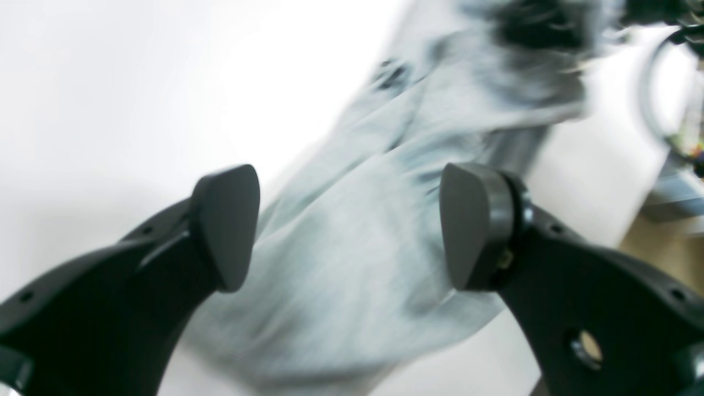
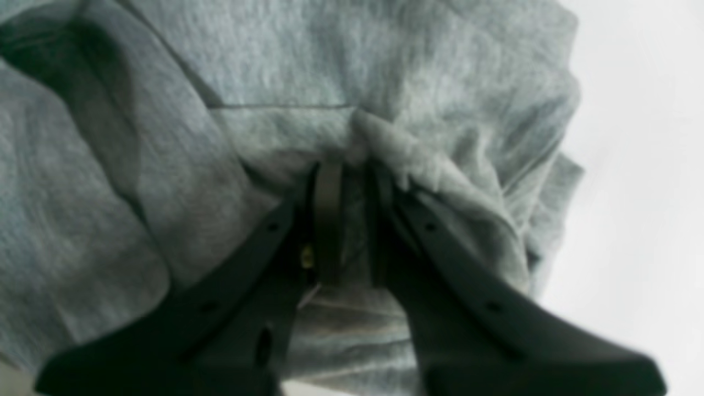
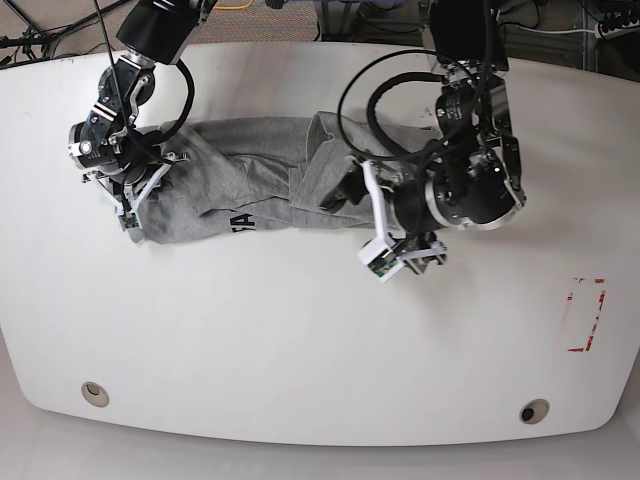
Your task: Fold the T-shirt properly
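Observation:
The light grey T-shirt (image 3: 250, 190) lies bunched in a long wrinkled strip across the white table (image 3: 300, 340), with black letters showing at its front edge. My left gripper (image 1: 349, 220) is open and empty, hovering well above the shirt's right end (image 1: 352, 264); in the base view it (image 3: 348, 192) is at the cloth's edge. My right gripper (image 2: 352, 181) is nearly shut and empty, above the T-shirt (image 2: 385, 71). In the base view it (image 3: 160, 165) is at the shirt's left end. The left wrist view is motion-blurred.
A red rectangle mark (image 3: 585, 315) is on the table at the right. Two round holes (image 3: 95, 393) (image 3: 533, 411) sit near the front edge. Cables and equipment lie beyond the back edge.

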